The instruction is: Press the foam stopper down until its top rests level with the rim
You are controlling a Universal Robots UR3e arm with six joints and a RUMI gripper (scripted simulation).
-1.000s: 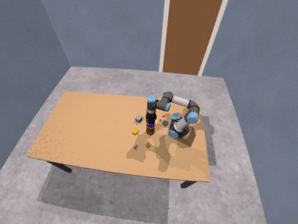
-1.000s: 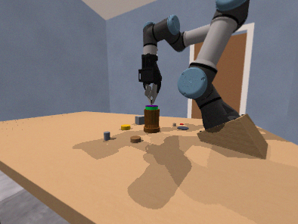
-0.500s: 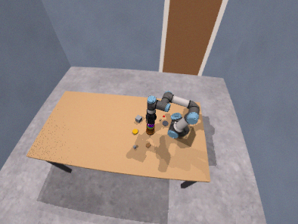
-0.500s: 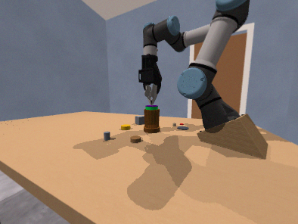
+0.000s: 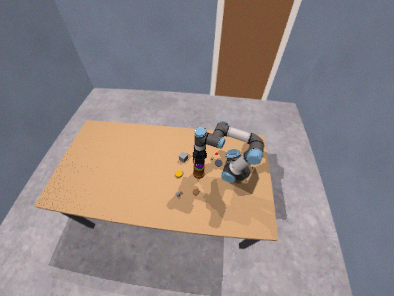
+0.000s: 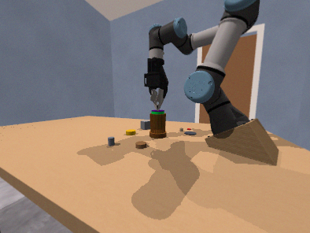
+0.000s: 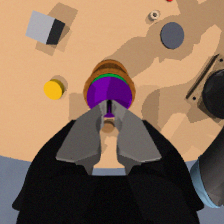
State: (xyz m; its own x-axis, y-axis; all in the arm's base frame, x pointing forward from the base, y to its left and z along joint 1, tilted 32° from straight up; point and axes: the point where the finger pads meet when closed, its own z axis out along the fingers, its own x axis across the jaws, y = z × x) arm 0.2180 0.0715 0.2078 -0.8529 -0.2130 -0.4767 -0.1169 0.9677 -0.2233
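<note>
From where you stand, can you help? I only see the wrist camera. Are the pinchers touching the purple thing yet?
Observer: From the side, the shut gripper has its tips right at the purple stopper; I can't tell whether they press on it.
Operator: Is the purple thing sticking out of the jar?
Observer: Yes. In the side view it shows above the rim of the brown jar, with a thin green band under it.
Operator: Is the jar standing straight?
Observer: Yes, upright on the table.
Operator: What's behind me that I can't see?
Observer: A small brown disc and a little grey cylinder, nearer the table's front than the jar.
</note>
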